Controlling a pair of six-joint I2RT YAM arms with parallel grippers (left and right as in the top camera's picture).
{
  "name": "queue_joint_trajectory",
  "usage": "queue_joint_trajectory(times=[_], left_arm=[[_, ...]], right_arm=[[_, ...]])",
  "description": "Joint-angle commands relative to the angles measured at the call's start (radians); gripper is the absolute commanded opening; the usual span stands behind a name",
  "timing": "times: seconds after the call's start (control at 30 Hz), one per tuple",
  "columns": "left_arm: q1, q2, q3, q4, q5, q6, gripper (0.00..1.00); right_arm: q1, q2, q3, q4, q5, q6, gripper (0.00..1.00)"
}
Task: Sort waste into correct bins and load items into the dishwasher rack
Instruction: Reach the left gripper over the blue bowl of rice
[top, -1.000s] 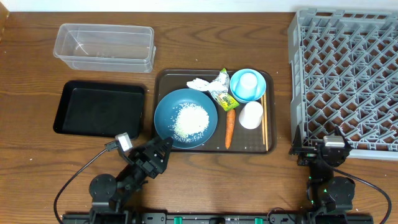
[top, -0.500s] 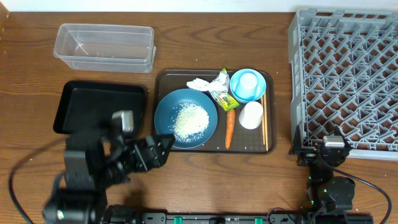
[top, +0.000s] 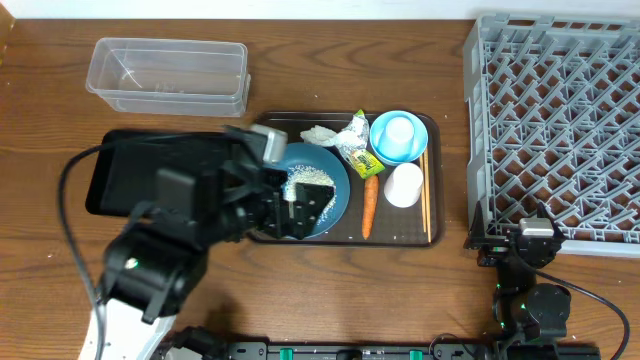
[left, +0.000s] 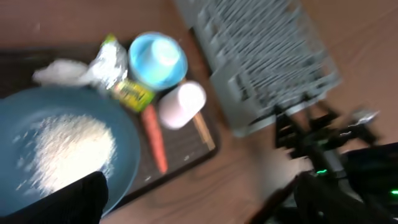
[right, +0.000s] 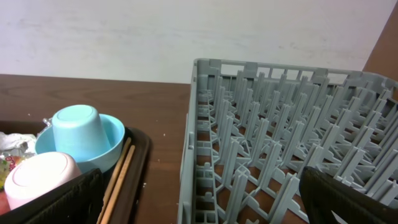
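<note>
My left gripper (top: 305, 200) hangs open over the left part of the dark blue plate (top: 340, 190), hiding some of the rice (left: 68, 152) on it. On the brown serving tray lie the tissue (top: 320, 134), the wrapper (top: 356, 145), the carrot (top: 369, 205), the light blue bowl (top: 422, 140) with an upturned cup in it, the white cup (top: 403, 184) and the chopsticks (top: 423, 195). My right gripper (top: 520, 240) rests open at the front left corner of the grey dishwasher rack (top: 560, 120), holding nothing.
The black tray (top: 115, 170) lies left of the brown serving tray (top: 400, 238), partly under my left arm. The clear tub (top: 168, 75) stands at the back left. The rack wall (right: 205, 155) rises right in front of the right gripper.
My left arm has lifted from the table's front edge and swung forward over the black tray and plate. The right arm has stayed still.
</note>
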Motion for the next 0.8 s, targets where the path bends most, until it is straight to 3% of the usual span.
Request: queue_joint_trajectory(times=[0.0,0.1,0.17,0.77], left_arm=[[-0.114,0.096,0.034,-0.046,-0.292,-0.017,0.98],[-0.208,0.201,0.056,-0.079,-0.482,-0.032,0.98],[-0.242,0.266,0.066,-0.068,-0.528,-0.031,0.98],[-0.291,0.616,0.069,0.047,-0.505,-0.035,0.98]], right_arm=[[-0.005,-0.005,-0.002,-0.004,0.003,0.01,0.99],[-0.005,-0.005,-0.002,-0.004,0.003,0.01,0.99],[-0.005,-0.005,-0.002,-0.004,0.003,0.01,0.99],[-0.005,-0.005,-0.002,-0.004,0.003,0.01,0.99]])
